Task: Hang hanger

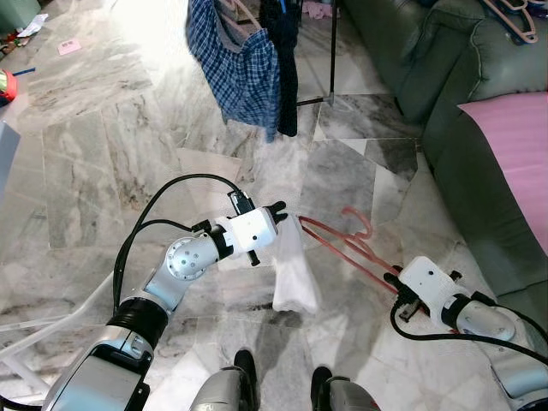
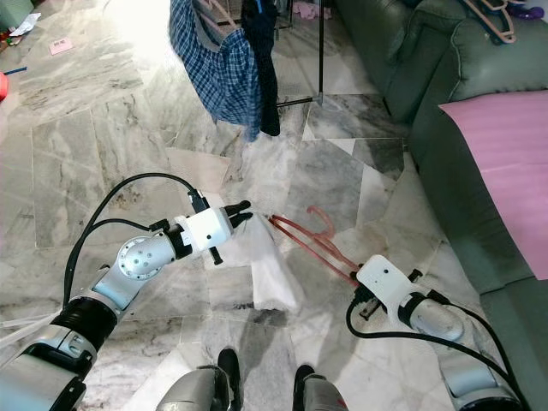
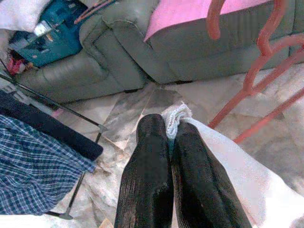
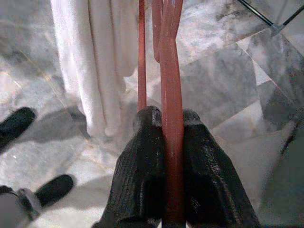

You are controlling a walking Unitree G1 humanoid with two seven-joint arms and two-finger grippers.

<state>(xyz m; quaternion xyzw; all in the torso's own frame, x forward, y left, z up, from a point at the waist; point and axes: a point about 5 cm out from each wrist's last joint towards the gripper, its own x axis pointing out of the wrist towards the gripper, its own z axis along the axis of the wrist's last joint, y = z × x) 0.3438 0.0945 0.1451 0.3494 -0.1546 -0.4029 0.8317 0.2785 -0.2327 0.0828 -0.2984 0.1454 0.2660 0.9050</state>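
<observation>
A salmon-red plastic hanger is held level above the marble floor in front of me. My right gripper is shut on one end of it, low on the right. A white cloth hangs down beside the hanger's other end. My left gripper is shut on the top edge of that cloth, just left of the hanger. The hanger's hook curls up at the middle.
A black clothes rack stands ahead with a blue plaid shirt and a dark garment hanging on it. A grey-green sofa with a pink cloth runs along the right. My feet show below.
</observation>
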